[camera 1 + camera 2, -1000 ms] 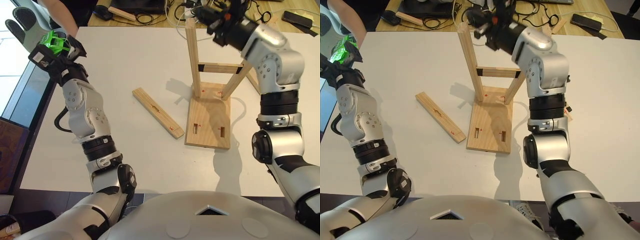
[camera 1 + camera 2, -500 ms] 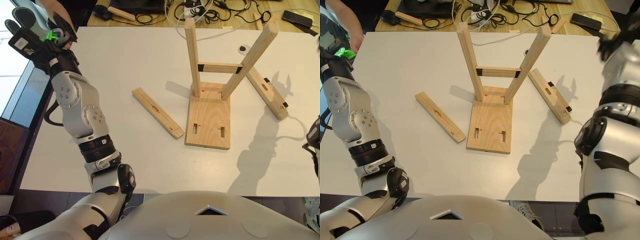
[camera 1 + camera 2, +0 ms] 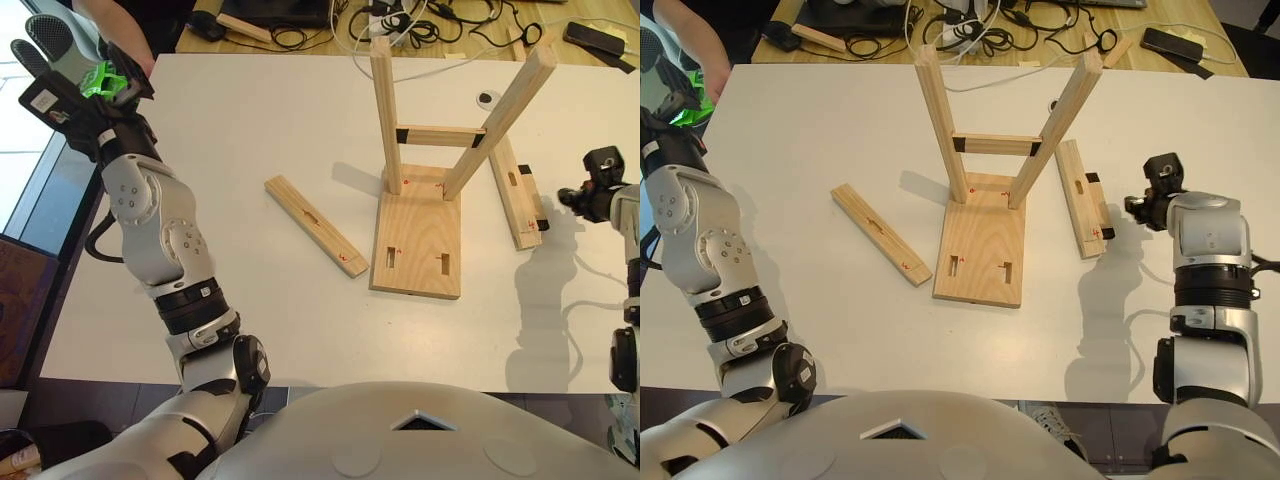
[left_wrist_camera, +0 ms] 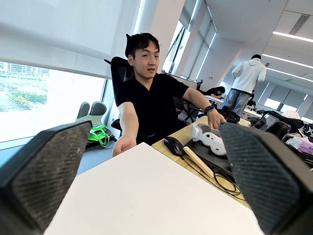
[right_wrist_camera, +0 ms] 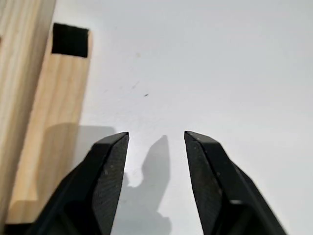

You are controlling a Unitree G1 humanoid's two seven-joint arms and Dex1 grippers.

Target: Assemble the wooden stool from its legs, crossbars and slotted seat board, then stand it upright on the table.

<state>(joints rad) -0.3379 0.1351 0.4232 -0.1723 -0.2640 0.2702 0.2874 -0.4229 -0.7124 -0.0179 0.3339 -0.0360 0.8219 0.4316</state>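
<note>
Two legs and a crossbar stand in the seat board mid-desk; the right end effector, apart like the raised left end effector, hovers beside a loose leg it should grasp next.

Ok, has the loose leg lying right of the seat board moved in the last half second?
Yes. The loose leg has pivoted: its near end swung toward the seat board, and it now lies nearly parallel to it.
</note>
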